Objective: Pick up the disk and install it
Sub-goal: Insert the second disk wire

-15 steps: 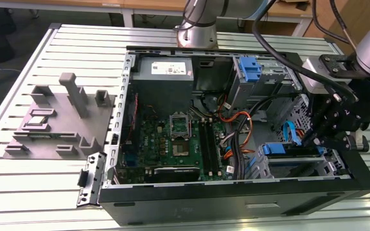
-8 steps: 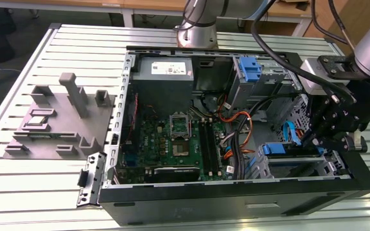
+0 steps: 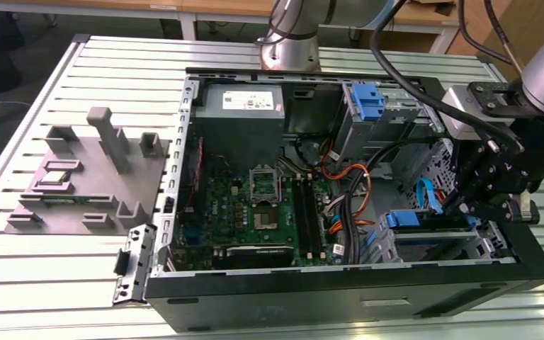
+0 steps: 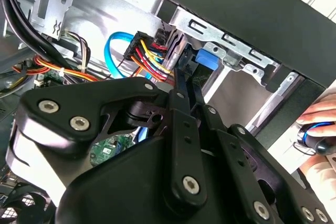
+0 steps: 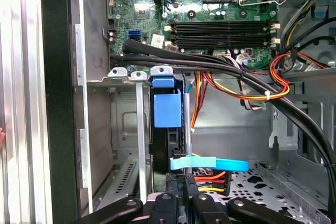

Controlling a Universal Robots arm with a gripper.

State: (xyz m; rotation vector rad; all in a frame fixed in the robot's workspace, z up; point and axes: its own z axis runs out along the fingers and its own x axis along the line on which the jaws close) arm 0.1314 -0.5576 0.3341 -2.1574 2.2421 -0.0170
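On the exterior view's left, a grey fixture block (image 3: 83, 180) rests on the slatted counter (image 3: 45, 262). Centre: the open computer case (image 3: 348, 297) exposes the green motherboard (image 3: 253, 212) and grey power-supply box (image 3: 241, 106). Right: the end effector (image 3: 475, 205) sits inside the case at the near-right drive cage (image 3: 433, 244). In the first wrist view, the disk (image 5: 169, 124) stands edge-on in that cage, blue rail showing; end effector (image 5: 185, 182) fingers pressed together, pinching its edge.
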